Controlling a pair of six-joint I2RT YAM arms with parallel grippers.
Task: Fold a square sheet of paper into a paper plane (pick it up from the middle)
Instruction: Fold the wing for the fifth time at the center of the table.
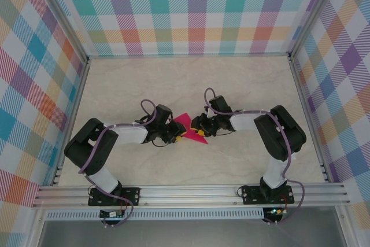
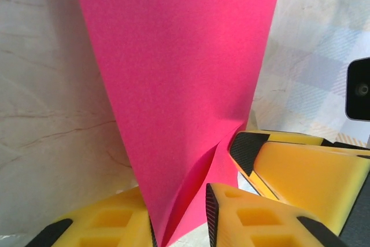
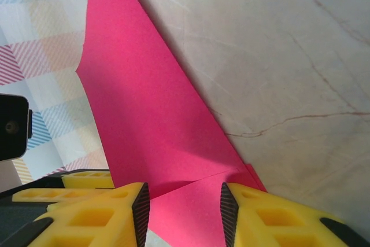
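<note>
The square sheet of paper [image 1: 186, 123] is magenta-pink, creased into a pointed shape, and resting between the two arms at mid-table. In the left wrist view the paper [image 2: 179, 67] rises as a folded wedge between the yellow fingers. My left gripper [image 2: 180, 224] has its left pad against the fold, while the right pad stands a little apart. In the right wrist view the paper [image 3: 150, 125] shows a diagonal crease. My right gripper [image 3: 184, 215] stands open astride the paper's lower flap. Seen from above, the left gripper [image 1: 180, 138] and right gripper [image 1: 200, 133] nearly meet.
The pale marbled table [image 1: 243, 85] spreads around the arms. Checkered walls [image 1: 191, 10] and aluminium posts close in three sides, with a rail [image 1: 191, 192] at the near edge. The right gripper's finger [image 2: 300, 169] crowds the left wrist view at the paper's right edge.
</note>
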